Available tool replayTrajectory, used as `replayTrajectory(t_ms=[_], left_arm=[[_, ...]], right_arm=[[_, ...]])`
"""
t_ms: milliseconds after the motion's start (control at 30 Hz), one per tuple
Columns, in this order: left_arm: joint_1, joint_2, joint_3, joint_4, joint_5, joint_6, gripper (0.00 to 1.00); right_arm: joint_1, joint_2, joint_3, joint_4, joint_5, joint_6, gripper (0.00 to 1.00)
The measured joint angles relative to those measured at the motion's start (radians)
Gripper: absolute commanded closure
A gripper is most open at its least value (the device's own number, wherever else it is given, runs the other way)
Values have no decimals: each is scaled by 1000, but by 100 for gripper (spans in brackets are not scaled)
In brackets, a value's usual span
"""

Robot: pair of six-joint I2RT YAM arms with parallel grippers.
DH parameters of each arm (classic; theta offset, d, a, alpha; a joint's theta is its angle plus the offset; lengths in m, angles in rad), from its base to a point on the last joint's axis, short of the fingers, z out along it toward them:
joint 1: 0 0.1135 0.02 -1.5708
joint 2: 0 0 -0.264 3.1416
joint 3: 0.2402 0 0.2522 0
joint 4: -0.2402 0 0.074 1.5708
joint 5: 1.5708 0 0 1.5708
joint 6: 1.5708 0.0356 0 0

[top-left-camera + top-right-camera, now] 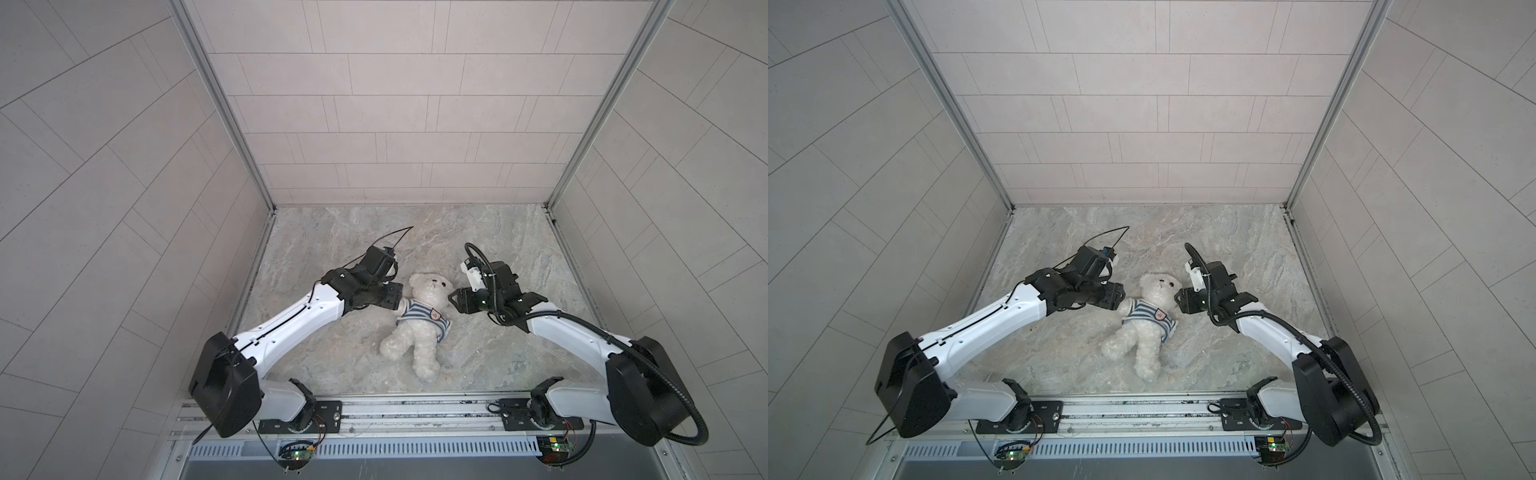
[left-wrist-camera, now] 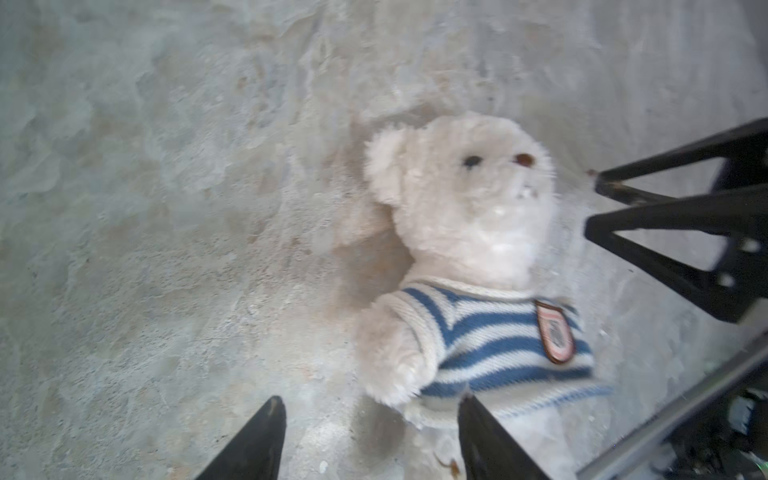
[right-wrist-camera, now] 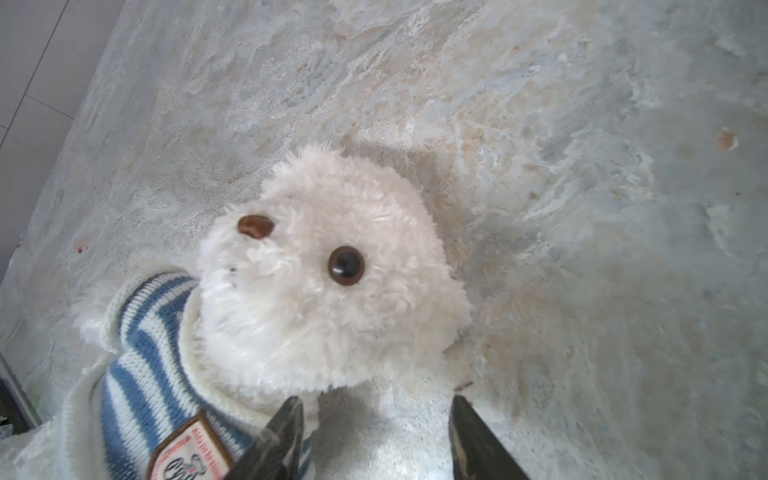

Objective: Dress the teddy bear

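The left claw (image 2: 372, 401) stands open, its two black fingers (image 2: 257, 449) spread wide and holding nothing. Its tips sit just short of the teddy bear's (image 2: 469, 208) sleeved arm, and in the left wrist view one finger crosses the hem of the striped shirt (image 2: 490, 340).

Opposite, the right claw (image 3: 376, 400) is spread about as wide, and no grip on anything can be made out. Its tips sit close beside the bear's head. A patch of white between them in the right wrist view belongs to the bear.

In both top views the two claws flank the bear at the level of its shoulders, the left claw (image 1: 400, 298) by one arm and the right claw (image 1: 452, 297) by the cheek.

The bear lies on its back near the middle of the marble-patterned table (image 1: 353, 232). Its head points toward the far wall and its legs splay toward the arms' mounting rail (image 1: 415, 409). It wears the blue-and-white shirt over its chest, one arm through a sleeve and a shield-shaped badge (image 2: 555, 332) on the front.

Tiled walls (image 1: 395, 104) enclose the table on three sides.
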Motion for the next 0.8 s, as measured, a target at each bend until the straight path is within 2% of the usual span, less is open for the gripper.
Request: replayTrajectory(t_ms=[67, 200, 333, 600, 800], left_arm=[[-72, -7, 20, -12, 3, -34, 45], [-186, 2, 28, -11, 27, -124, 44], [-267, 56, 58, 1, 38, -212, 35], [-303, 168, 66, 67, 12, -373, 40], [-314, 203, 43, 131, -5, -478, 35]], right_arm=[[2, -71, -34, -16, 3, 11, 42], [11, -189, -100, -33, 8, 31, 42], [21, -278, -176, -30, 13, 60, 43], [22, -357, -254, -24, 29, 102, 43], [22, -360, -276, -8, 40, 114, 43]])
